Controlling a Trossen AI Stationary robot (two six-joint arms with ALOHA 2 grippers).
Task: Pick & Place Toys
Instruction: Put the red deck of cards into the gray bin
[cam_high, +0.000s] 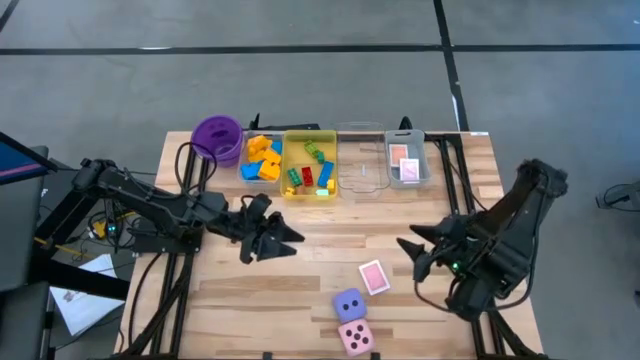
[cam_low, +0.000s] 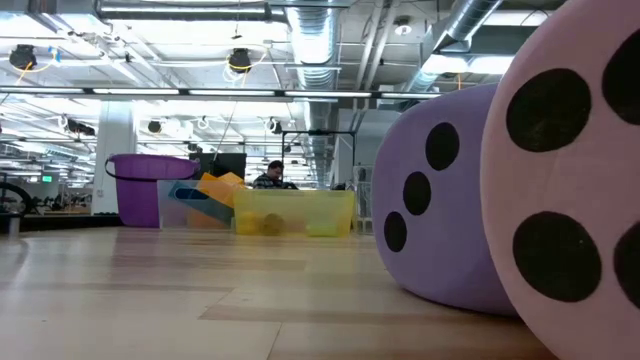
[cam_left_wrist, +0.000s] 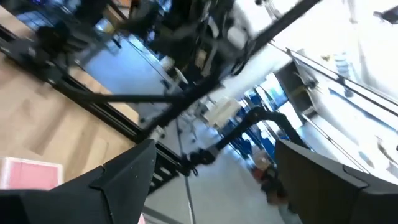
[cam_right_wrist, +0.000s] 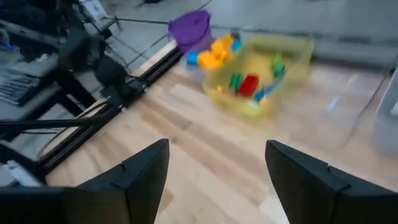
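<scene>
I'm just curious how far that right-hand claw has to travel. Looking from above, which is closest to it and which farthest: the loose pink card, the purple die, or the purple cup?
From the right gripper, in the high view:
1. Loose pink card, just beside it, toward the table's middle.
2. Purple die, past the card, near the front edge.
3. Purple cup, at the far back corner on the left arm's side.

I see a pale wood-grain table (cam_high: 250, 280) under two dark arms. A purple cup (cam_high: 217, 137) sits beside a clear tray (cam_high: 243, 170) of orange, yellow and blue bricks (cam_high: 262, 157). The yellow tray (cam_high: 309, 165) holds green, red, blue and yellow bricks (cam_high: 312, 172). Pink-backed cards (cam_high: 405, 160) lie in a greyish tray (cam_high: 407, 180); another pink card (cam_high: 374, 276) lies loose. The purple die (cam_high: 348, 304) and pink die (cam_high: 355, 336) both carry black dots.
</scene>
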